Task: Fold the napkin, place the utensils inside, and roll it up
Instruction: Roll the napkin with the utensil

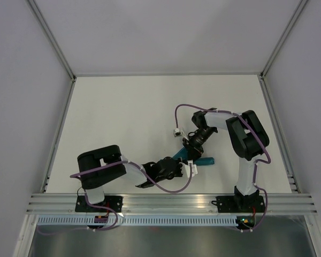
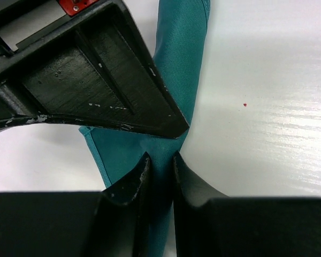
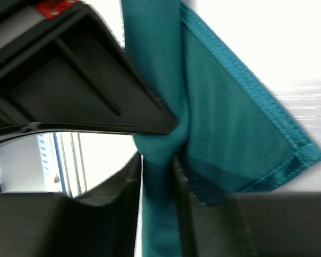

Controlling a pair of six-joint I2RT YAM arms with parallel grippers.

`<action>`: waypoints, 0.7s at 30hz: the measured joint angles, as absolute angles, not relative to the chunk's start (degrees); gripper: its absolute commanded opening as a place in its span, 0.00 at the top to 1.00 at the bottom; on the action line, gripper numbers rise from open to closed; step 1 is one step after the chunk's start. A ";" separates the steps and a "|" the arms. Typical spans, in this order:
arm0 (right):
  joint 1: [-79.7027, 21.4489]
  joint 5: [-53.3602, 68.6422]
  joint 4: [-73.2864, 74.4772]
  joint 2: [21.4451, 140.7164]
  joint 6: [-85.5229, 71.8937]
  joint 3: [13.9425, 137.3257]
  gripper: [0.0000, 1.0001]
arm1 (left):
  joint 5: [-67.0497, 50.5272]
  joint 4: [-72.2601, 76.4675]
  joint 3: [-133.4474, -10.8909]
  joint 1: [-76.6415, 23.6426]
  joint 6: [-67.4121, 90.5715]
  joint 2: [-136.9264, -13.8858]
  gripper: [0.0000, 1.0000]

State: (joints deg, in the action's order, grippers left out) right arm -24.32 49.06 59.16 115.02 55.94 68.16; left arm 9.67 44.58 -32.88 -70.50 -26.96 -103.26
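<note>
The teal napkin [image 1: 205, 160] lies bunched into a narrow strip on the white table, between my two grippers. My left gripper [image 1: 175, 169] reaches in from the left and is shut on a fold of the napkin [image 2: 177, 69], with cloth filling the gap between its fingertips [image 2: 160, 160]. My right gripper [image 1: 191, 146] comes down from the right and is opening on a gathered bunch of the napkin [image 3: 230, 134], its jaws [image 3: 158, 160] around the cloth below a hemmed corner. The two grippers stand very close together. The utensils are out of view.
The white table [image 1: 123, 118] is bounded by grey walls and a metal rail [image 1: 171, 202] at the near edge. A purple cable with a small white connector [image 1: 177, 131] hangs by the right arm. A black gripper body [image 2: 96, 80] fills the upper left of each wrist view.
</note>
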 measured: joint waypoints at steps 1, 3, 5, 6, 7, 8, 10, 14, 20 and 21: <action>-24.25 49.01 59.13 114.80 55.88 68.03 0.59 | 8.75 43.88 -33.15 -70.08 -26.37 -103.09 0.98; -24.25 48.84 59.22 113.99 55.92 67.77 0.53 | 6.85 42.44 -33.82 -69.08 -24.97 -102.74 0.98; -24.21 48.16 59.11 113.12 56.01 67.64 0.50 | 4.75 40.77 -34.79 -67.92 -23.57 -102.56 0.98; -24.23 47.66 58.98 112.62 56.01 67.61 0.49 | 3.79 39.97 -35.33 -67.37 -22.87 -102.56 0.98; -24.18 47.11 58.67 112.09 56.03 67.55 0.48 | 2.79 39.13 -35.86 -66.85 -22.22 -102.56 0.98; -24.08 46.41 58.22 111.50 56.05 67.53 0.47 | 2.04 38.61 -36.21 -66.37 -21.65 -102.52 0.98; -23.53 45.10 56.55 110.15 55.94 67.53 0.45 | -0.19 37.01 -37.01 -65.25 -20.27 -102.35 0.98; -21.61 43.99 54.13 107.00 55.40 67.40 0.44 | -4.54 35.29 -37.80 -63.13 -17.67 -102.02 0.98; -16.95 44.10 51.33 102.19 54.57 66.78 0.43 | -11.22 33.01 -39.13 -59.75 -13.43 -101.97 0.98; -16.16 44.14 50.78 101.36 54.41 66.30 0.44 | -12.64 32.18 -39.62 -59.02 -12.62 -101.97 0.98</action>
State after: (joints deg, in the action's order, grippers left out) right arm -16.16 44.14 50.78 101.36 54.41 66.30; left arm -12.64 32.18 -39.62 -59.02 -12.62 -101.97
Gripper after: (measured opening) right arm 0.564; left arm 0.225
